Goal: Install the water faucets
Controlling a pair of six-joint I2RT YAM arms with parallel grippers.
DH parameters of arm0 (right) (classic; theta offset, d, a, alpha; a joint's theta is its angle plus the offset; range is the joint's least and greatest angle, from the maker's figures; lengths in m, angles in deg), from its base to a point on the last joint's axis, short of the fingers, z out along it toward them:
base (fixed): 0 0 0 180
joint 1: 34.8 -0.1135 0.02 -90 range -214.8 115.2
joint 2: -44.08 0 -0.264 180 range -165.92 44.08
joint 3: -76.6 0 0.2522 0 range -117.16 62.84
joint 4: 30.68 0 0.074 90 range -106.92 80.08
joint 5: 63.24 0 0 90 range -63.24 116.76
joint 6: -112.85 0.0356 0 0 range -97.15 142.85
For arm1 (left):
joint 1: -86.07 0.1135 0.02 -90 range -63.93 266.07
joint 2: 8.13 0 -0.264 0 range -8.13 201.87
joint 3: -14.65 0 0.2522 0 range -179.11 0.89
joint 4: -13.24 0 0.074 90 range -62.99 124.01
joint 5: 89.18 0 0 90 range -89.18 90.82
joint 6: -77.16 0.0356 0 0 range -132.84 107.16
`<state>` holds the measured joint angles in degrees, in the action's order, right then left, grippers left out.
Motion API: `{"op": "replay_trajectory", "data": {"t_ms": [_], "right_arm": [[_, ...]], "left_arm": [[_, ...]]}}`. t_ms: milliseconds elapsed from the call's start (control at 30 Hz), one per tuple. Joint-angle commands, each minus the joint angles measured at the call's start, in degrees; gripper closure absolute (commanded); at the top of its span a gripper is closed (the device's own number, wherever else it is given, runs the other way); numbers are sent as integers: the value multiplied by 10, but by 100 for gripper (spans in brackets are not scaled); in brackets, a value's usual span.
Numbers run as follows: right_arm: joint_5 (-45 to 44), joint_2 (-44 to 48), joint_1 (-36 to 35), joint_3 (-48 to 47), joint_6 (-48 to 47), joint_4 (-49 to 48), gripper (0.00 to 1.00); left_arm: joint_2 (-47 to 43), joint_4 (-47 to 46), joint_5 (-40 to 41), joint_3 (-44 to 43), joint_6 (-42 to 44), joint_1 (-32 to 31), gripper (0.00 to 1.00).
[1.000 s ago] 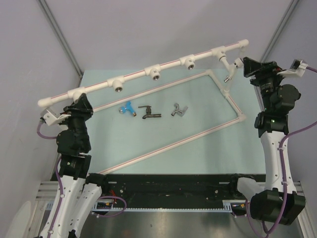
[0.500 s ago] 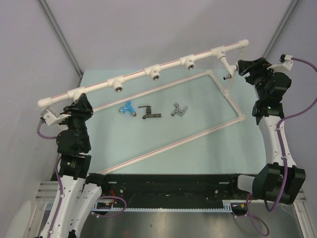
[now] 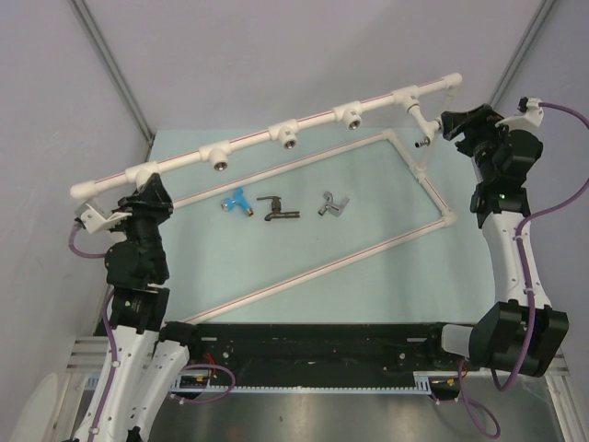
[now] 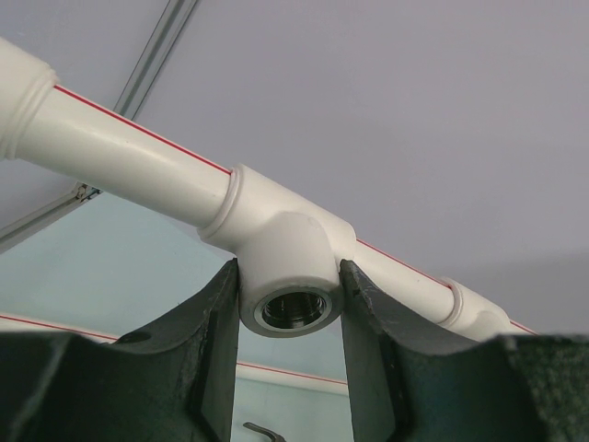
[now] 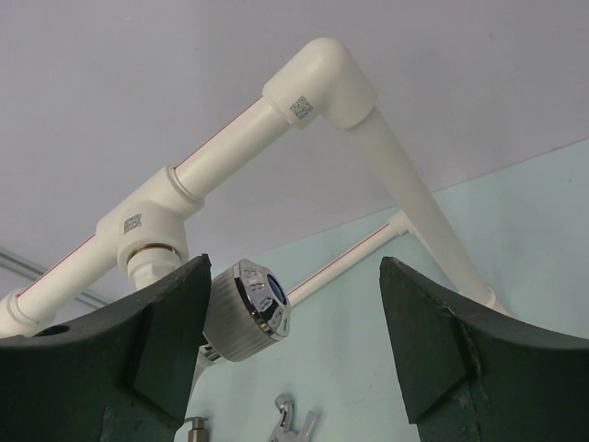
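A white pipe rail [image 3: 253, 138] carries several tee sockets. The white faucet [image 3: 420, 122] hangs from the rightmost tee; its ribbed chrome-capped knob [image 5: 247, 311] lies against the left finger [image 5: 170, 322] of my right gripper [image 5: 294, 267], which is open around it with a wide gap on the right side. My left gripper [image 4: 290, 276] is shut on the leftmost tee fitting [image 4: 293, 276], both fingers pressing its sides. On the mat lie the blue faucet [image 3: 236, 201], the dark faucet [image 3: 276, 210] and the silver faucet [image 3: 333, 204].
A white pipe frame [image 3: 304, 272] with red stripes lies flat on the teal mat [image 3: 368, 276] around the loose faucets. An elbow [image 5: 324, 81] ends the rail at the right. Grey walls close in behind and at both sides.
My right wrist has turned and the gripper has shifted left, closer to the white faucet. The left arm and the loose faucets have not moved.
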<state>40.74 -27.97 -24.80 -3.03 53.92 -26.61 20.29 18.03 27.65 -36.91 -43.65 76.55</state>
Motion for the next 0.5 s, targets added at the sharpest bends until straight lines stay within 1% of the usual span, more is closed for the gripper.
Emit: {"op": "replay_trajectory", "data": {"t_ms": [0,233,367,467], "right_arm": [[-3,-20,4,14,-41,91,22],[-6,25,12,14,-42,40,21],[-4,68,12,14,-54,8,10],[-9,108,12,14,-67,0,6]], "left_arm": [[1,22,-36,10,15,-7,100],[1,22,-35,10,15,-7,100],[1,22,-35,9,15,-7,100],[-1,22,-35,9,15,-7,97]]}}
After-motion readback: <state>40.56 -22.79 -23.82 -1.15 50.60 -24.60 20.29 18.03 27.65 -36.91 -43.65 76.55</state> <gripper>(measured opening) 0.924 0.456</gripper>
